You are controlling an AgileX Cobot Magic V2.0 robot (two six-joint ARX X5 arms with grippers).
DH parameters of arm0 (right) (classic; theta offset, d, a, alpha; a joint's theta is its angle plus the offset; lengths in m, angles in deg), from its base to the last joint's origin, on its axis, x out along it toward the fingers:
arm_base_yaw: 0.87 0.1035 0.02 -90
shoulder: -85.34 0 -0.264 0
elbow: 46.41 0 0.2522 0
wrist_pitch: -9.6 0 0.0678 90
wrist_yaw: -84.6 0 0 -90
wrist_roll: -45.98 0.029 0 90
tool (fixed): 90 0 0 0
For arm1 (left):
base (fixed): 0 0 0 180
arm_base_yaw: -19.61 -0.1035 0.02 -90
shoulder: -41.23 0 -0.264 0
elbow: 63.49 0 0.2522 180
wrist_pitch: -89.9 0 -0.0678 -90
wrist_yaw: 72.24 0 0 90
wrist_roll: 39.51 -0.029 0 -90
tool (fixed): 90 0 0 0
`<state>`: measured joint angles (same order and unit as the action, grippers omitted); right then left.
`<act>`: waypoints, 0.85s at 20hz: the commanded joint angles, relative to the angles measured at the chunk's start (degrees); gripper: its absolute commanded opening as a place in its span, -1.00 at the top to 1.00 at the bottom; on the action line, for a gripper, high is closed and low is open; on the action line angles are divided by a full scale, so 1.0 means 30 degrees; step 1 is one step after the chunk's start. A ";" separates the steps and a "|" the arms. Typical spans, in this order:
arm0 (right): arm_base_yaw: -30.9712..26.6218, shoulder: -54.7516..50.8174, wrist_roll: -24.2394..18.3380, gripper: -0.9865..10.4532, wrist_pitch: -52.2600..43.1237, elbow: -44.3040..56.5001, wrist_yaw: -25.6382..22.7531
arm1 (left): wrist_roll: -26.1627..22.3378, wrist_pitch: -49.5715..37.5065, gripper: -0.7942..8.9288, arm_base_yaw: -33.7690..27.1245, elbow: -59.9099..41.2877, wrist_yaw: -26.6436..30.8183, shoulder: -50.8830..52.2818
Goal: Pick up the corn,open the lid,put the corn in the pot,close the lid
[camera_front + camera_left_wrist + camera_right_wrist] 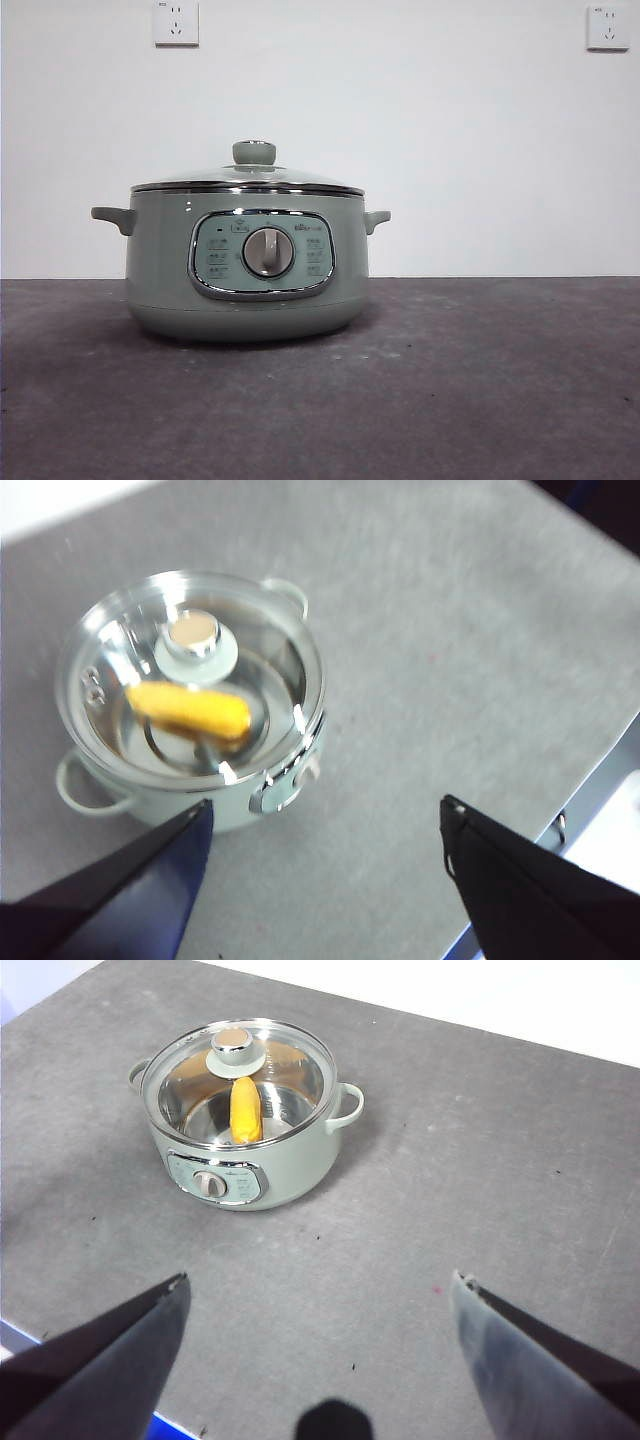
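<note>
The corn [245, 1109] lies inside the pot [245, 265] under the closed lid [250, 178]; both pincers [325, 830] [318, 1290] hang released and clear, so the task looks finished, with no further move needed.

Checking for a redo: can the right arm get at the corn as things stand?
Probably not directly. The corn lies inside the pot under the closed glass lid. The right pincer is open with clear table between, so the lid knob looks reachable first.
</note>
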<state>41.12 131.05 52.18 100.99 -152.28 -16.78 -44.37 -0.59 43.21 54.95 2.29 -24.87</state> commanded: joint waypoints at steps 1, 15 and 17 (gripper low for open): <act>0.0015 0.0073 -0.0146 0.06 0.0510 0.0146 0.0015 | 0.0262 -0.0095 0.06 0.0044 0.0066 -0.0036 0.0903; 0.0015 0.1727 -0.0474 0.83 0.0510 0.0146 0.1654 | 0.0554 -0.0095 0.85 0.0044 0.0066 0.0015 0.2069; 0.0015 0.1996 -0.0481 0.83 0.0510 0.0146 0.1654 | 0.0554 -0.0095 0.85 0.0036 0.0066 0.0029 0.2033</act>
<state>41.12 137.06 50.67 101.01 -152.28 -11.60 -42.91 -0.59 43.21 54.95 2.32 -18.91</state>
